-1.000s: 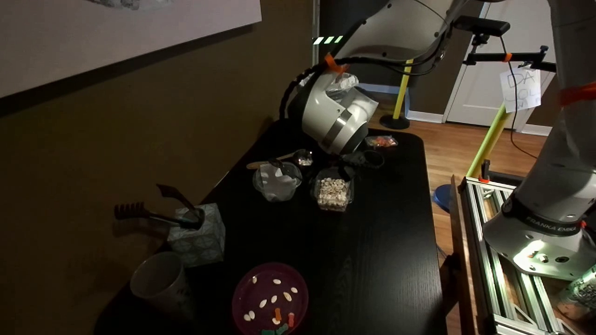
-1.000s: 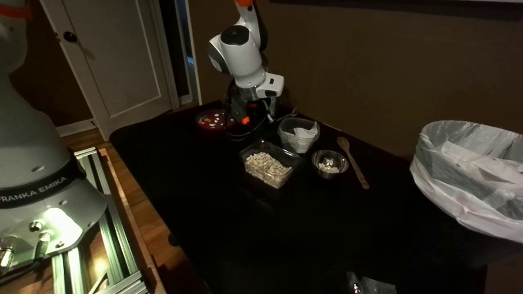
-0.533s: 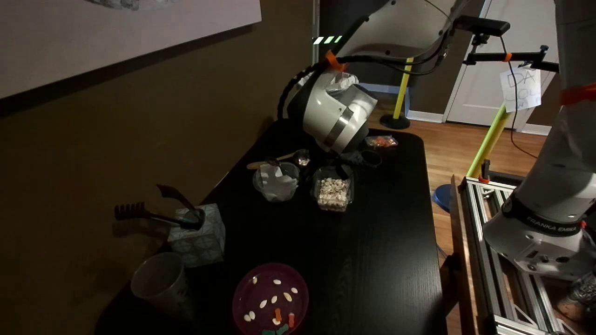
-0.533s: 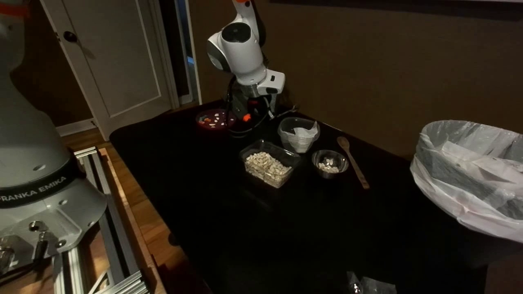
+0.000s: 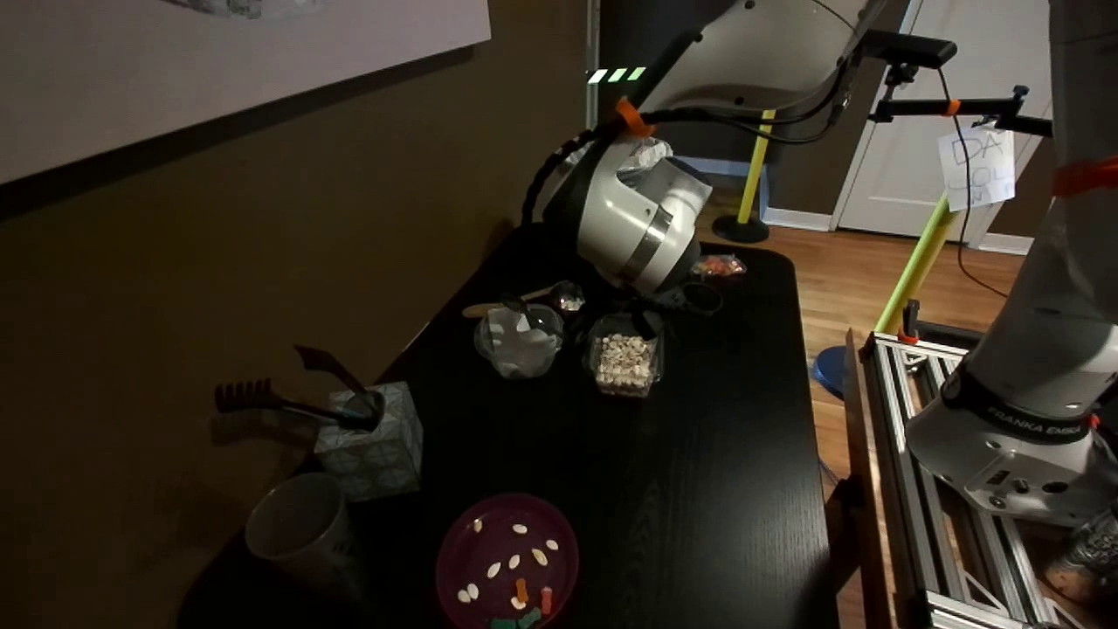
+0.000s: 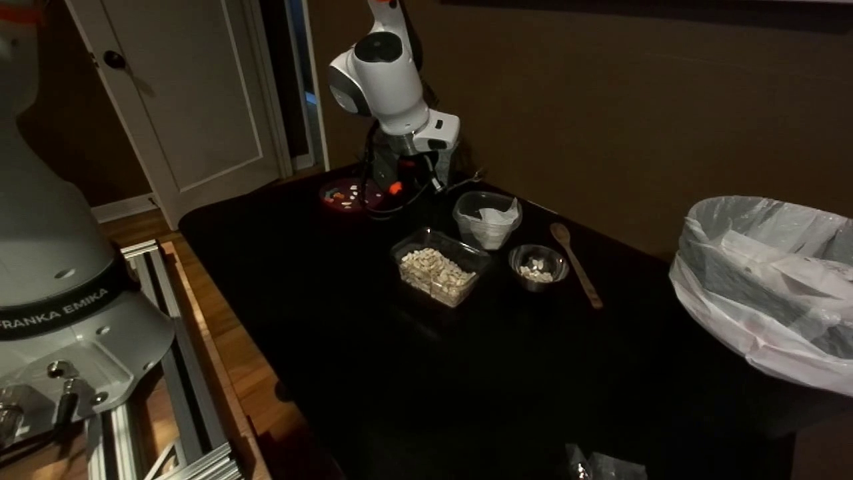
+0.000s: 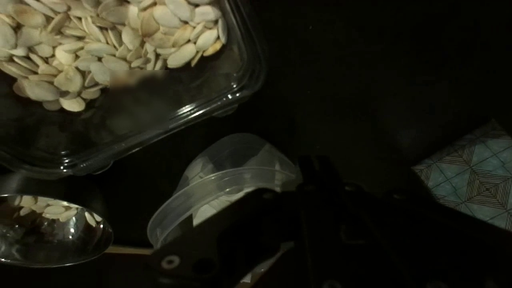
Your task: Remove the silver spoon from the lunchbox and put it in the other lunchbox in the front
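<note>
The lunchbox, a square clear plastic box with pale seeds, stands mid-table in both exterior views [image 6: 461, 251] and at the top left of the wrist view [image 7: 192, 109]. The other lunchbox, rounder clear plastic with white paper inside, stands beside it in both exterior views [image 6: 473, 237] and the wrist view [image 7: 236, 144]. My gripper [image 7: 315, 161] is shut, its dark fingertips close together with nothing visible between them. In the wrist view it overlaps the round lunchbox's right side. It is hard to make out in the exterior views. No silver spoon shows; it is hidden or out of view.
A shiny small bowl [image 6: 563, 263] with a few seeds and a wooden spoon [image 6: 578, 272] lie beside the lunchboxes. A bagged bin [image 6: 753, 333], a patterned tissue box [image 5: 376, 459] holding dark utensils [image 5: 297, 409], a cup [image 5: 301, 533] and a purple plate [image 5: 463, 550] stand around.
The wrist has risen slightly and shifted a little. The lunchboxes and the other table items have not moved.
</note>
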